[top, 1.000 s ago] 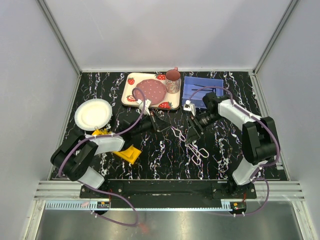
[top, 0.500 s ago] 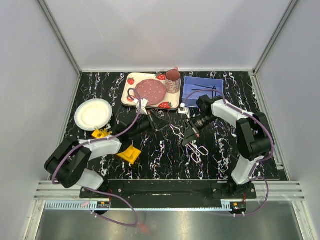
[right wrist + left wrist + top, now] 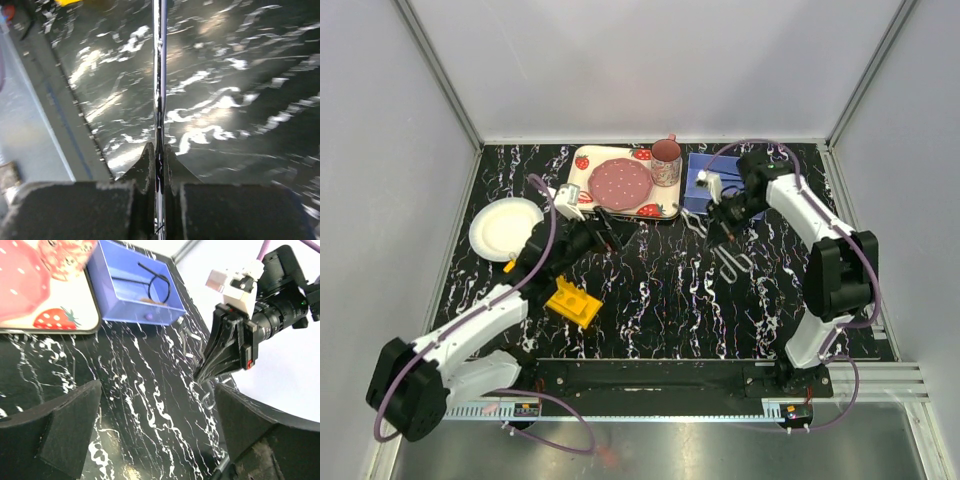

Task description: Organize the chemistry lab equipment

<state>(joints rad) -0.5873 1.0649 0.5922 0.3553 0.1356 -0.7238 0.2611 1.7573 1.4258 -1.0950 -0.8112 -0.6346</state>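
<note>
Right wrist cam: right tool (image 3: 159, 162) clamped on thin wire tongs (image 3: 159, 90), long axis pointing straight out front. Blue bin (image 3: 140, 311) just behind it, rt arm nearest. Left tool (image 3: 160, 435) gaping, nothing in it.

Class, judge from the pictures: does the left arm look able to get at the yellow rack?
Probably yes: the rack lies uncovered beside the left arm, whose tool is open and empty.

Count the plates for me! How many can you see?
2. A white plate sits at the table's left side, and a pink plate lies on the strawberry tray at the back.
</note>
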